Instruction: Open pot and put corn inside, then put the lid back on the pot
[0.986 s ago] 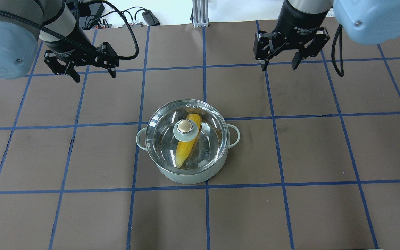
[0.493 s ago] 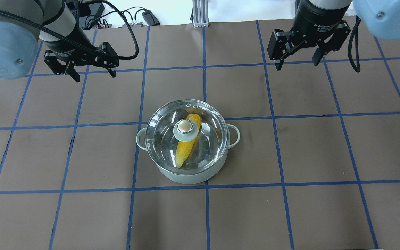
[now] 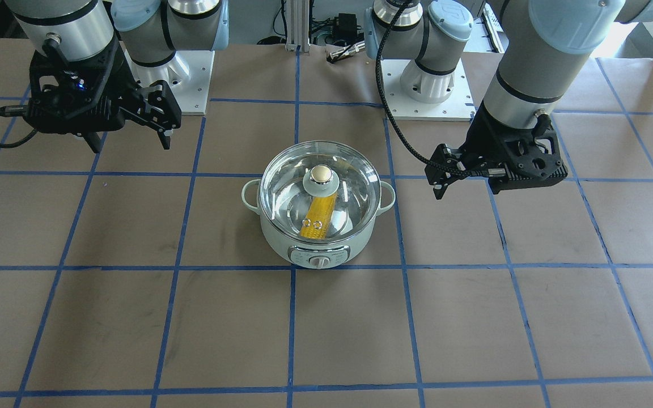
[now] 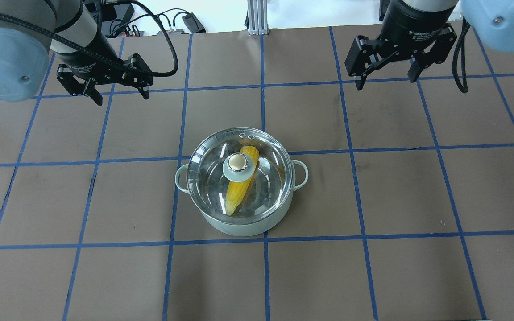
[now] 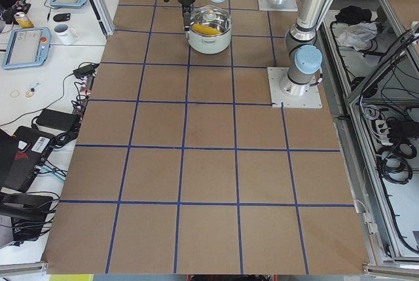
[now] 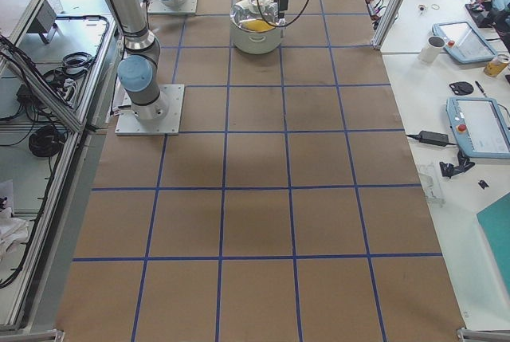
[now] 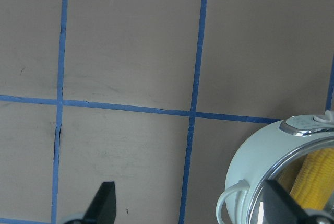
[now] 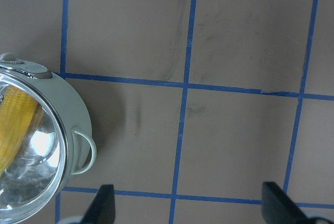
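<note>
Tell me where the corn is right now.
The corn lies inside the pot, under the glass lid, near the table's middle in the overhead view, with its pointed tip toward the robot.

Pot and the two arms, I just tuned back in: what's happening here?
Nothing is being handled. The corn lies inside the pot, and the glass lid sits on the pot's rim. The left gripper and right gripper hang open and empty, clear of the pot on either side. The task looks done.
</note>
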Motion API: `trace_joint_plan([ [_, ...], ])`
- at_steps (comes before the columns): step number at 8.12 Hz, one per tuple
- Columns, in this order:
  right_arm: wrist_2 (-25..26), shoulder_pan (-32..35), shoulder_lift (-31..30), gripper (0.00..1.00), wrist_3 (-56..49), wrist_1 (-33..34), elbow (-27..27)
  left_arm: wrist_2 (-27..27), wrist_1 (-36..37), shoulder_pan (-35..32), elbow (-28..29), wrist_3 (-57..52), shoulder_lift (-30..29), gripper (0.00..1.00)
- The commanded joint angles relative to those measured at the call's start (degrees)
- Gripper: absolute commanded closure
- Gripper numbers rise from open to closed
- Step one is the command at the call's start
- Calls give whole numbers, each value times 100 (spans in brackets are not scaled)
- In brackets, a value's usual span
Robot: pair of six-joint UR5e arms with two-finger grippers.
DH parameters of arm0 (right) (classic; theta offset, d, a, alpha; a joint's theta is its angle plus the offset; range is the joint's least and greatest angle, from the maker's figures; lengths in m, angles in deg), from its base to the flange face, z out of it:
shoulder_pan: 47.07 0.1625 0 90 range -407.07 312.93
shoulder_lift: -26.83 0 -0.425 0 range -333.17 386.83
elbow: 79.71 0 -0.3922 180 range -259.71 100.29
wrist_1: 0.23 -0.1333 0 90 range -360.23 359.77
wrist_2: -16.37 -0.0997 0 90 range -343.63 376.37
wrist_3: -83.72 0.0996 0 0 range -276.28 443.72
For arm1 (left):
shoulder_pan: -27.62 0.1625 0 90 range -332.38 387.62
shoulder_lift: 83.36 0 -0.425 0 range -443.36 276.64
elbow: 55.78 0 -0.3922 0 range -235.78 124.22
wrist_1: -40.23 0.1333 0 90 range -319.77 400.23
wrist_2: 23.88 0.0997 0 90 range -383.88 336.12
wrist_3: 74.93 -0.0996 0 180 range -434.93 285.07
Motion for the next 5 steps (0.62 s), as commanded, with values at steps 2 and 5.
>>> trace_joint_plan([
  [2,136,-17,-143,0,-19,21,31,0,3,0,0,-5,0,0],
  [5,128,-8,-197,0,-19,12,66,-9,3,0,0,4,0,0],
])
